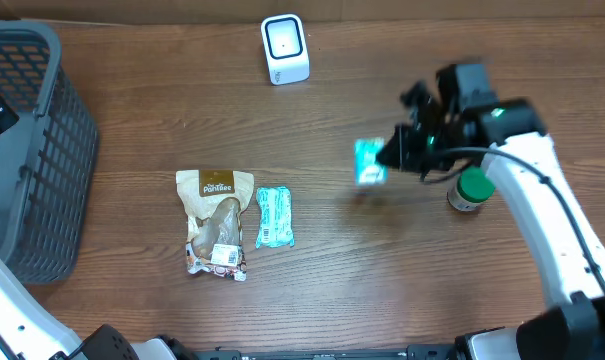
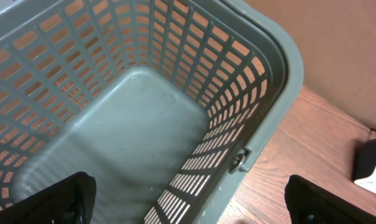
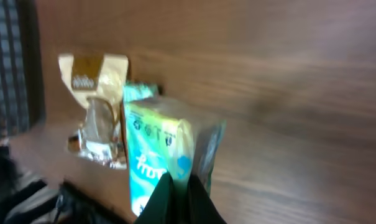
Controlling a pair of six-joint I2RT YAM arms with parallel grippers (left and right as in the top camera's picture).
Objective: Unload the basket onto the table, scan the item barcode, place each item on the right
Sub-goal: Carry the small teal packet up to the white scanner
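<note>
Right gripper (image 3: 178, 186): fingers pressed together, pinching the near edge of the pouch it carries.
Held packet (image 1: 368, 161): teal and white pouch, blurred, up off the table (image 1: 382, 290) right of centre, with its shadow on the wood below. In the wrist view it stands upright above the fingertips.
Scanner (image 1: 284, 48): small white unit at the far edge of the table, well apart from the carried pouch.
Green-lidded jar (image 1: 472, 190): stands on the table just beside the right arm.
Second teal packet (image 1: 274, 216): lies flat near the middle, just beside a brown snack bag (image 1: 215, 220).
Left gripper (image 2: 188, 208): fingers spread wide, holding nothing, hanging over the grey basket (image 2: 281, 56) at the left edge.
</note>
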